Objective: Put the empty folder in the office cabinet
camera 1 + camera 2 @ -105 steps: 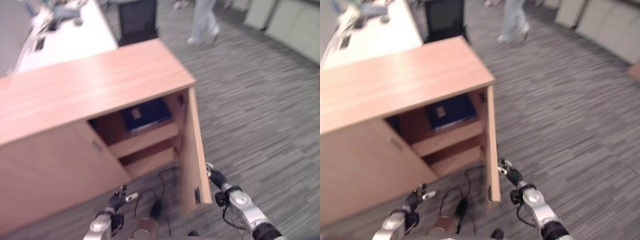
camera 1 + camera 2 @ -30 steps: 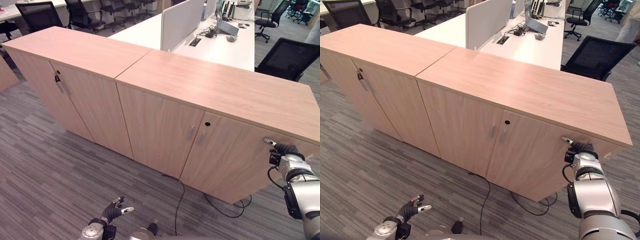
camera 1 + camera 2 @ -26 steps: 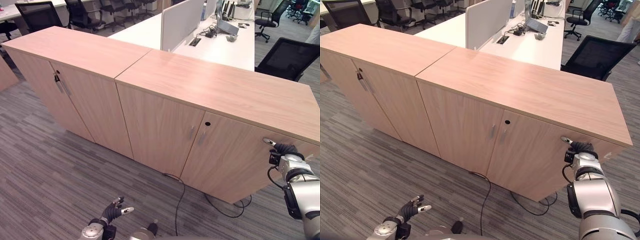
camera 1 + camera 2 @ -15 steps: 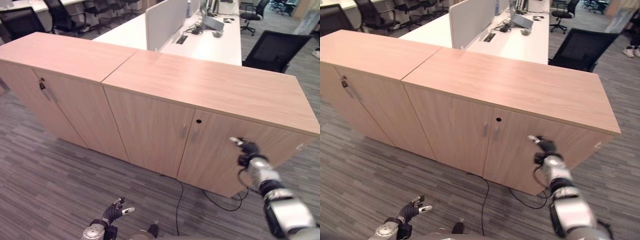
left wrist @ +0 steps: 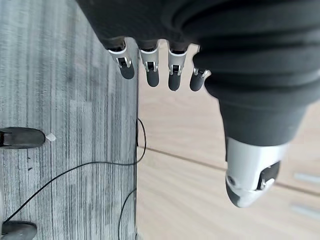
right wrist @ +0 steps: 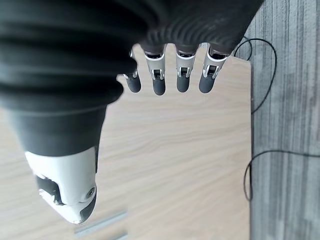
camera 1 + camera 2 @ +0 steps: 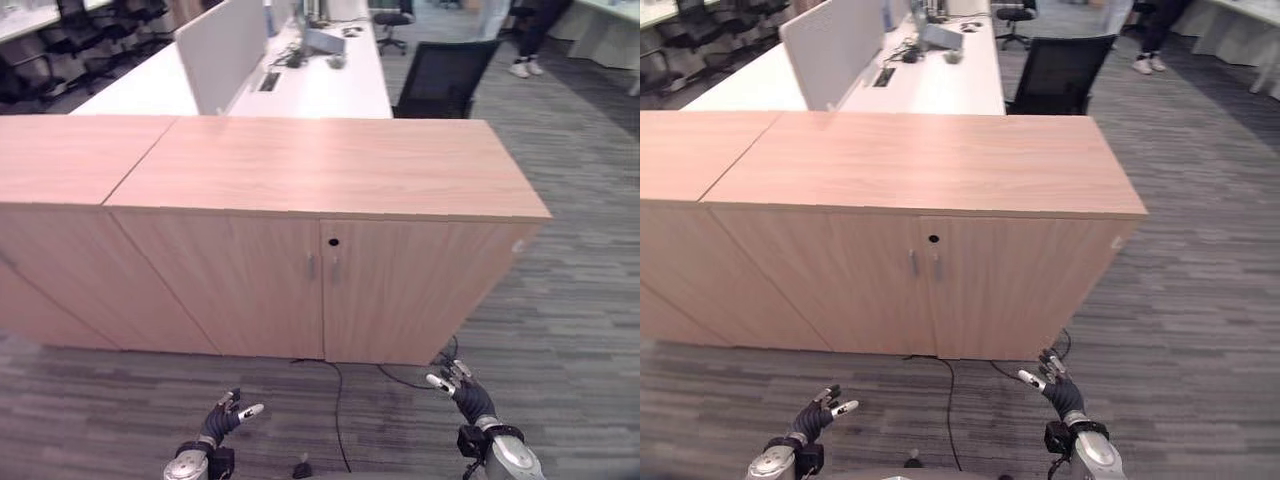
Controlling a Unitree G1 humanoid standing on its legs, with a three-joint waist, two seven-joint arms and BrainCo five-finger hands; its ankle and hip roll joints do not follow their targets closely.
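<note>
With both cabinet [image 7: 330,215] doors closed and no folder visible, presumably inside, the left hand [image 7: 222,420] and right hand [image 7: 462,392] hung released, empty, well above the floor, best kept off the doors.

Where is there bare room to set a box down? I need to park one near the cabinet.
The office cabinet top is bare wood from edge to edge. The carpet on its right side is open. In front of the closed doors it is tighter: both open hands, left hand and right hand, hover there.
</note>
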